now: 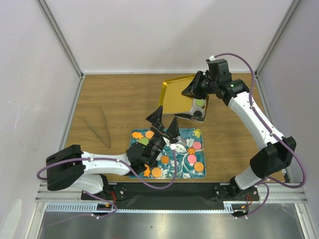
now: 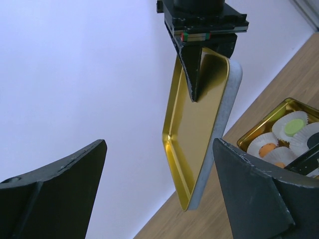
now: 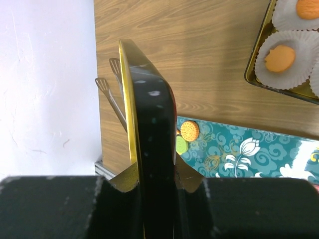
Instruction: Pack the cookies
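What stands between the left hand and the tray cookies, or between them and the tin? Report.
Nothing visible: the left hand hangs open above the cookies, and the right hand holds the lid upright beside the open tin.

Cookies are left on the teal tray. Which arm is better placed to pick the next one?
Left. The left gripper hangs open over the teal tray and its cookies. The right gripper is shut on the gold lid, tilted up beside the tin, so it is not free.
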{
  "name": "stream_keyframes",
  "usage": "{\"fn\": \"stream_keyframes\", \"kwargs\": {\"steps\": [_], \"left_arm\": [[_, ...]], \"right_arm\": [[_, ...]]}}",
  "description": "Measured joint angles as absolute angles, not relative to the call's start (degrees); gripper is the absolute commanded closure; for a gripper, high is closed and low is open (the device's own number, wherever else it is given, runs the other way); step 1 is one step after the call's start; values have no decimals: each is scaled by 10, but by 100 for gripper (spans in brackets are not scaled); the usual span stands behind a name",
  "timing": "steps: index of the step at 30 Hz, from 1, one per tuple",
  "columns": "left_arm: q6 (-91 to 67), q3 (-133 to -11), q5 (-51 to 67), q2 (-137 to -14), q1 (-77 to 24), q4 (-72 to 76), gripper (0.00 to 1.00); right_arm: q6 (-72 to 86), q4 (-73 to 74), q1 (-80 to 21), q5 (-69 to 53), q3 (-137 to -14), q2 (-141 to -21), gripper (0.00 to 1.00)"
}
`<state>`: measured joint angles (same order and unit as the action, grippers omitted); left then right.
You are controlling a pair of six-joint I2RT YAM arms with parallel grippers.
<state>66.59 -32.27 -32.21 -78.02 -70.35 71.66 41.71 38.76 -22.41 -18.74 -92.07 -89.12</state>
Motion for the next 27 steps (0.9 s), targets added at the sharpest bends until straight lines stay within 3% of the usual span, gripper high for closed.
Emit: {"fn": "stream_keyframes", "kwargs": {"steps": [18,27], "left_arm": [[672,-354,-279,-830,-708,691,6],[707,-399,-293,-890,-696,719,10]], "right_arm": [[424,390,-224,-183,-921,-878,100],[429,386,-228,-183,-907,-833,100]]}}
